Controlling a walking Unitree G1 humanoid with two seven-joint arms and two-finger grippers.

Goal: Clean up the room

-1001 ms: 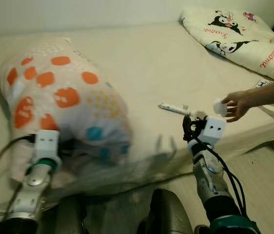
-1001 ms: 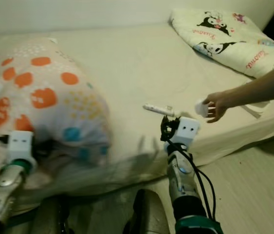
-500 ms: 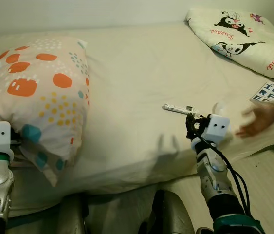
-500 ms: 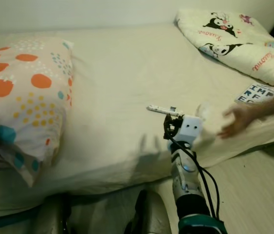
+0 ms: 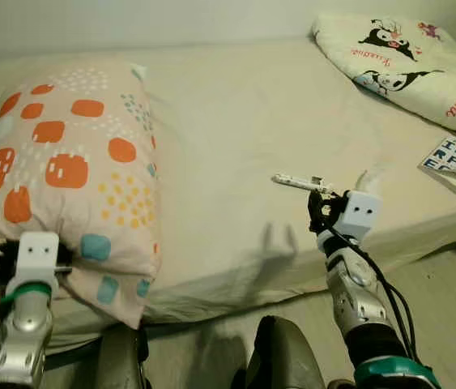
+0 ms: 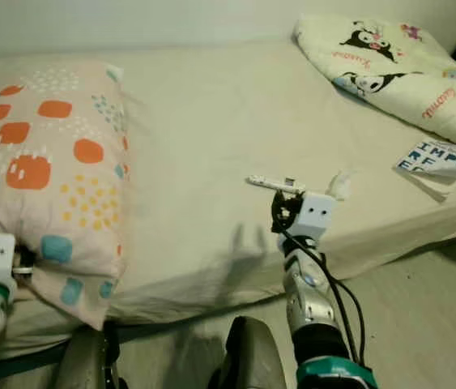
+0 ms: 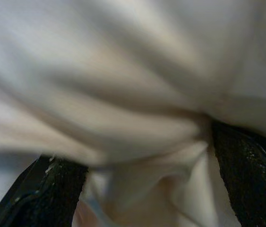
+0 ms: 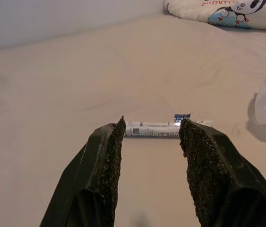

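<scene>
A pillow [image 5: 66, 170] with orange and teal spots lies at the left of the cream bed [image 5: 228, 105]. My left gripper [image 5: 45, 271] is at its near corner; in the left wrist view the pillow fabric [image 7: 137, 127] is bunched between the black fingers [image 7: 246, 175], which stand wide apart. A thin white tube [image 5: 296, 181] lies mid-bed. My right gripper [image 5: 318, 209] stands open just short of the tube [image 8: 161, 128], which lies crosswise beyond the fingertips [image 8: 114, 142]. A crumpled white tissue [image 5: 367, 178] rests beside that gripper.
A folded cartoon-print blanket [image 5: 406, 57] lies at the bed's far right corner. A printed leaflet [image 5: 454, 156] sits near the right edge. Bare floor [image 5: 446, 300] runs along the bed's right side. My dark lower body [image 5: 280, 356] is against the bed's front.
The person's hand left the white tissue on the bed and drew away out of view. The pillow, raised and blurred before, has come down flat, with my left gripper open at it. The right arm kept still.
</scene>
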